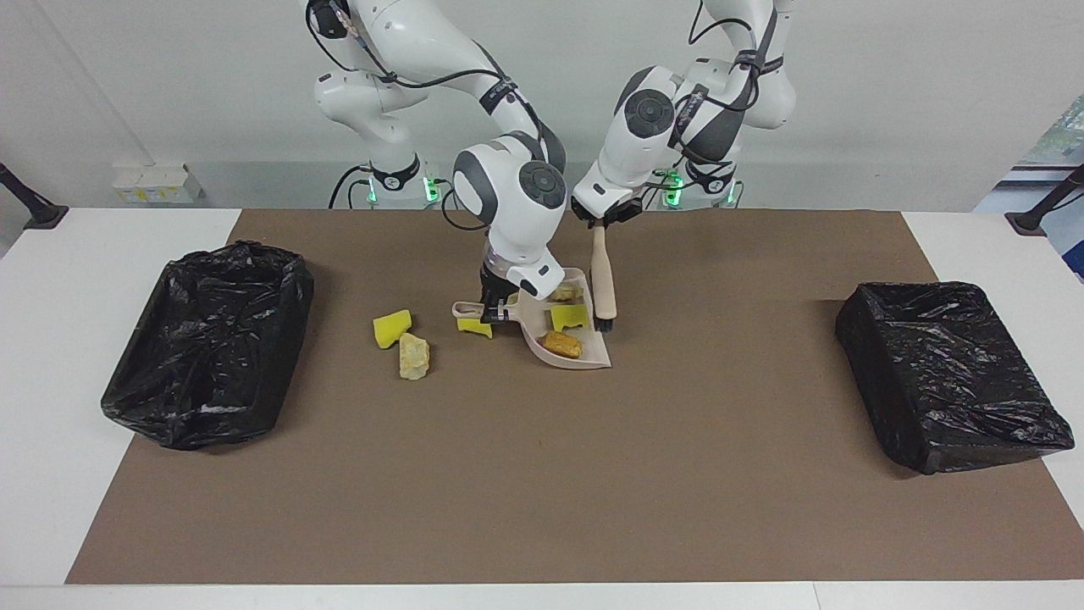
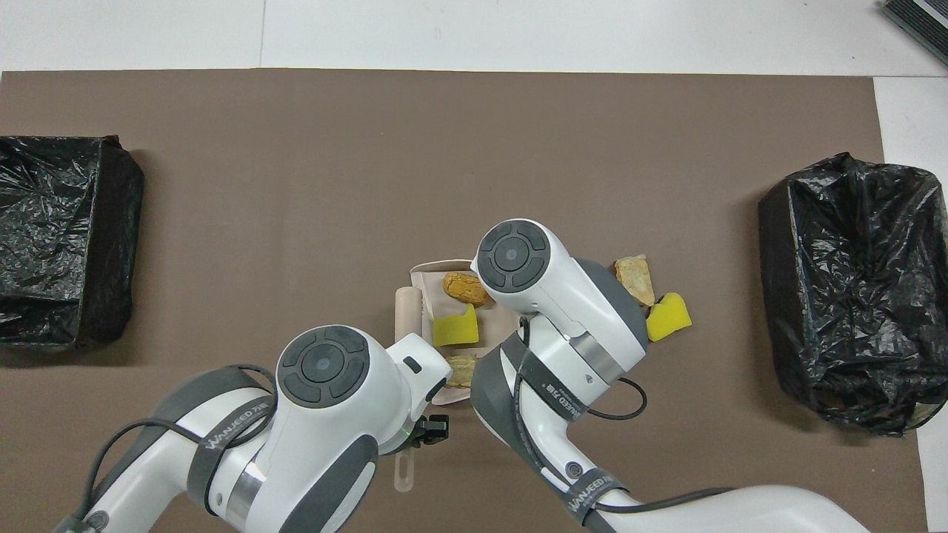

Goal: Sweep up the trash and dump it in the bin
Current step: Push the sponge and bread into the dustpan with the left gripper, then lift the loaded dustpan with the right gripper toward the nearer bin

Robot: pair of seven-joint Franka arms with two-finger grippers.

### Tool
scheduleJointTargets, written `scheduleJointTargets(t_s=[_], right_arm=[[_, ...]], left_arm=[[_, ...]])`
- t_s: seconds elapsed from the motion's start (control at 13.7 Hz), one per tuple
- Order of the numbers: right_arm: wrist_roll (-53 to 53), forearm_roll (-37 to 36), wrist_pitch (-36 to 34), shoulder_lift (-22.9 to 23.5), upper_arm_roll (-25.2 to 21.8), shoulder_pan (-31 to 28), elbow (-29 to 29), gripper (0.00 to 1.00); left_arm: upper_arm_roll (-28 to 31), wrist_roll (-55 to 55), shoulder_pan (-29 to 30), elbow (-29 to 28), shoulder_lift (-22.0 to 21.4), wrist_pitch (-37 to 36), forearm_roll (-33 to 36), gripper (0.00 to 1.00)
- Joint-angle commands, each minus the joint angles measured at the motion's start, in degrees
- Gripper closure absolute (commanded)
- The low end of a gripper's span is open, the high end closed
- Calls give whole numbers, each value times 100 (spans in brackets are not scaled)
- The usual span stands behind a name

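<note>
Dustpan mid-desk, handle pinched by right gripper. In dustpan: three pieces of trash. Left gripper clamps brush, bristles beside dustpan. Three more scraps beside its handle.

Robotics laboratory: two white robot arms mounted at 12 o'clock of a white surface covered by a brown mat; bare grey wall, camera mount.
</note>
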Motion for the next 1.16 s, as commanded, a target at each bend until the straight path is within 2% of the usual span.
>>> scheduleJointTargets(t_s=[0.0, 0.22, 0.44, 0.58, 0.8, 1.09], right_arm=[[-38, -19, 26, -180, 39, -165, -147, 100], [6, -1, 105, -206, 39, -261, -86, 100], [-21, 393, 175, -215, 30, -358, 81, 100], [-12, 490, 219, -215, 39, -533, 178, 100], [-64, 719, 237, -259, 30, -727, 275, 100], [-818, 737, 228, -381, 30, -1087, 336, 100]], left_arm=[[-74, -338, -9, -400, -478, -184, 182, 100], [-171, -760, -219, -962, -873, 158, 182, 100], [-338, -1664, -824, -1552, -1224, 571, 182, 100], [-356, -1815, -1176, -1597, -1243, 634, 147, 100], [-356, -2175, -1949, -2009, -1217, 1317, 103, 100], [-356, -2185, -2136, -2141, -1164, 1697, -178, 100]])
